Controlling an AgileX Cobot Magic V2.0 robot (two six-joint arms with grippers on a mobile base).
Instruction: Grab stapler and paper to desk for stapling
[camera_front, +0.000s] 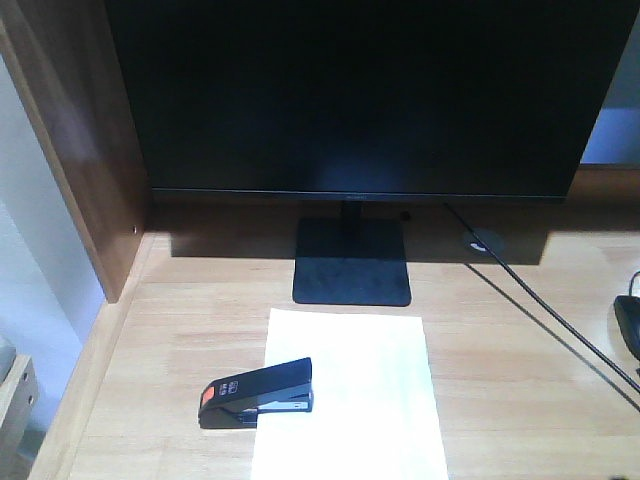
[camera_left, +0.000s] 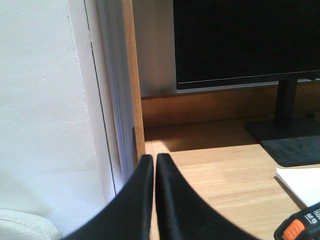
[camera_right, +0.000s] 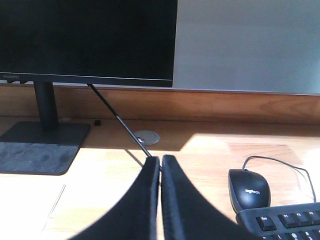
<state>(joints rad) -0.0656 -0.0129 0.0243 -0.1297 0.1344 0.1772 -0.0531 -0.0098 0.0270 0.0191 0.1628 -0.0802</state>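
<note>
Stapler (camera_front: 256, 392) rests on paper's (camera_front: 350, 400) left edge; left claw (camera_left: 154, 162) and right claw (camera_right: 160, 164) both closed, empty.

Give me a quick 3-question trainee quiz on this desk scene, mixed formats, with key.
1. True or false: the stapler lies partly on the paper.
2. Multiple choice: what stands directly behind the paper on the desk? A) keyboard B) monitor C) mouse
3. Fill in: both the left gripper and the right gripper are ____ and hold nothing.

Key:
1. True; its front end overlaps the sheet's left edge, its orange end is on bare wood.
2. B; the monitor's stand sits just past the sheet's far edge.
3. Shut.
</note>
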